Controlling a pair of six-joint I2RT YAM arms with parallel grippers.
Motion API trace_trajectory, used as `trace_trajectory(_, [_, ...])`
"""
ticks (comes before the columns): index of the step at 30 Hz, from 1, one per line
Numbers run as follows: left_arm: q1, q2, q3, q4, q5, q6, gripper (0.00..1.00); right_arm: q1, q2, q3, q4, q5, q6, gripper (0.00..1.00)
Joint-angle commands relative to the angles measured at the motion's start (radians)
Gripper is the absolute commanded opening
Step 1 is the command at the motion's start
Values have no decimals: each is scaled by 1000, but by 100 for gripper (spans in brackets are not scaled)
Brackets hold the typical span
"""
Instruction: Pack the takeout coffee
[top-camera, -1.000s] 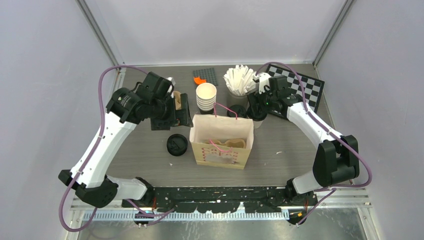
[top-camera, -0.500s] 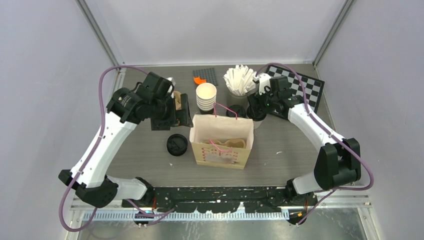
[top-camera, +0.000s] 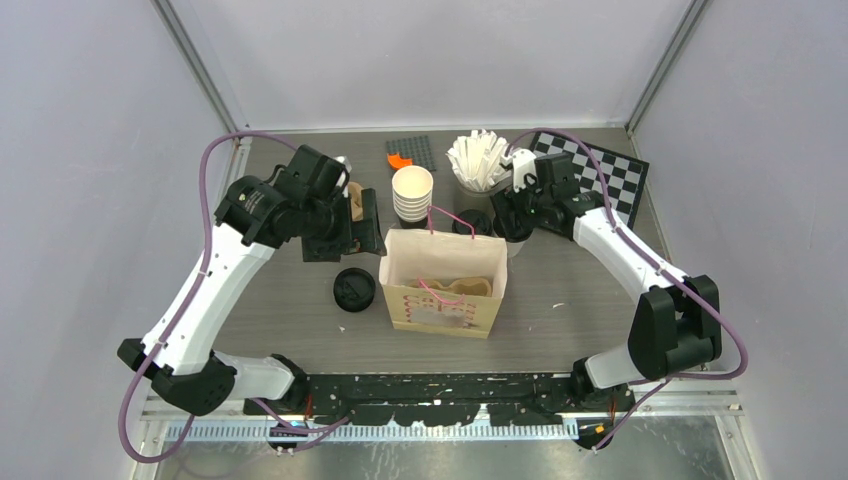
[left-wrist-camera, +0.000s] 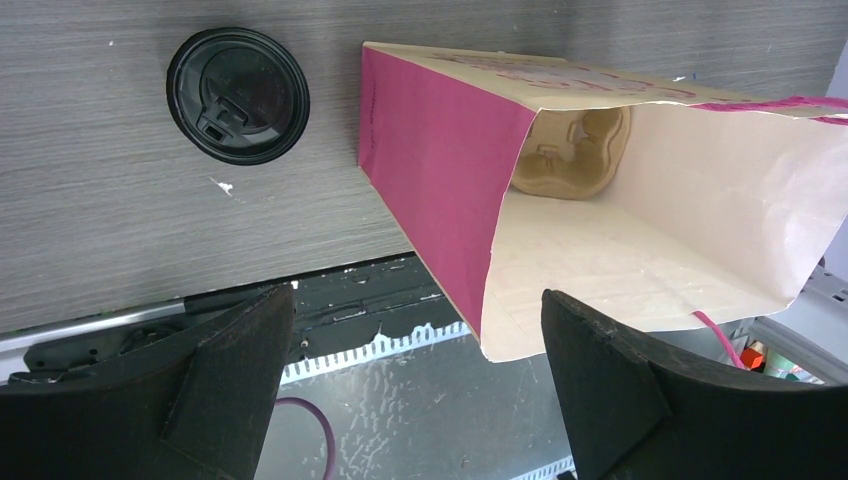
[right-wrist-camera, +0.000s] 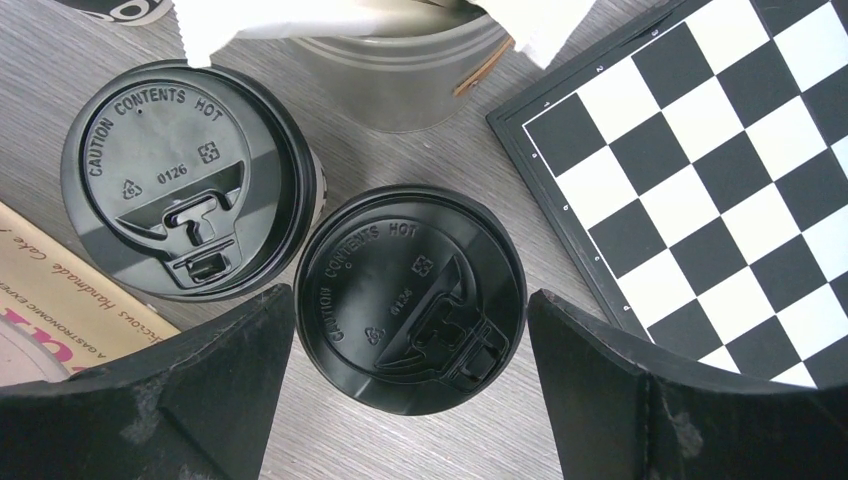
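- Our right pincer (right-wrist-camera: 410, 310) is released, its jaws spread wide, grasping nothing.
- In the wrist view one lidded coffee cup (right-wrist-camera: 405, 270) sits between its fingers. The cup stands upright on the worktop (top-camera: 290, 310), long axis vertical, black lid facing straight up. Its sip tab is turned toward the lower right of that view.
- A second lidded coffee cup (right-wrist-camera: 185, 180) stands just beside the first, equally upright, its sip tab toward the bottom of the view.
- Both cups stand between the paper bag (top-camera: 445, 315) and the checkerboard (right-wrist-camera: 720, 150), just in front of a grey holder (right-wrist-camera: 410, 80) of white paper pieces.
- The bag stands upright and open at mid-worktop, with a cardboard cup carrier (top-camera: 465, 288) lying inside it.
- Our left pincer (left-wrist-camera: 410, 330) is likewise released and empty, and it hangs over the bag's left side.
- A black lid (left-wrist-camera: 238, 95) lies left of the bag; we cannot tell whether a cup stands under it.
- A stack of lidless cups (top-camera: 412, 195) stands just behind the bag.
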Motion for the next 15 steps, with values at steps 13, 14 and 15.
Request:
trace_trajectory(13, [2, -24, -6, 31, 3, -6, 95, 20, 10, -41, 47, 60, -21, 90])
trace_trajectory(14, [3, -24, -7, 32, 3, -4, 95, 20, 12, -40, 48, 59, -20, 89])
trace_trajectory(15, [2, -25, -7, 32, 3, -4, 95, 18, 14, -39, 48, 57, -20, 88])
